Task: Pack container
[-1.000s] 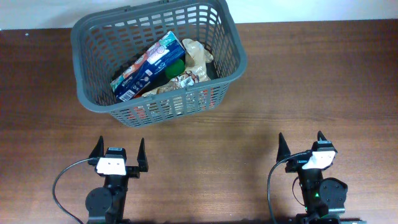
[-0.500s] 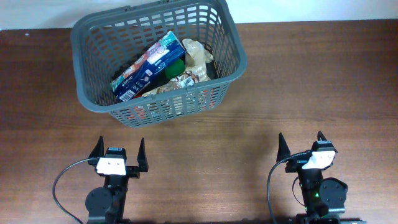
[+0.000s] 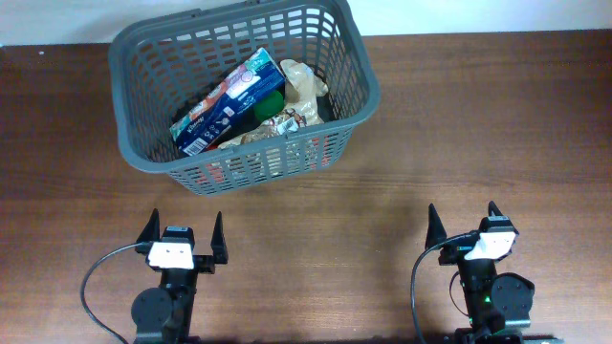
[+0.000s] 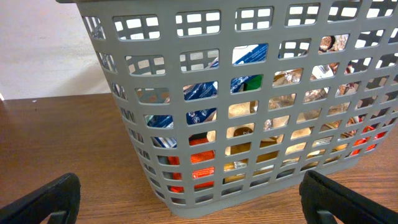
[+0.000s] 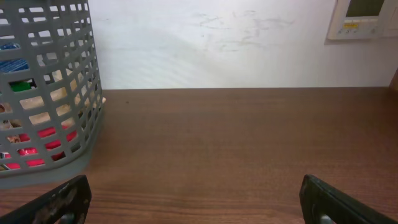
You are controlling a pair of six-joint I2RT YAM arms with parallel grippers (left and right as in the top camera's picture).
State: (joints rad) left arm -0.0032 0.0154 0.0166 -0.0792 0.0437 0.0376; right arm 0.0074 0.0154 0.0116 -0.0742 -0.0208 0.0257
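The container, a dark grey lattice basket, stands at the back left of the wooden table. Inside lie a blue box, a green item and crinkly beige packets. Red packaging shows through the slots low in the wall. In the left wrist view the container fills the frame straight ahead. My left gripper rests open near the front edge, below the container and apart from it. My right gripper is open at the front right, with the container off to its left.
Bare wood stretches to the right of the container. A white wall rises behind the table, with a small wall panel at the upper right.
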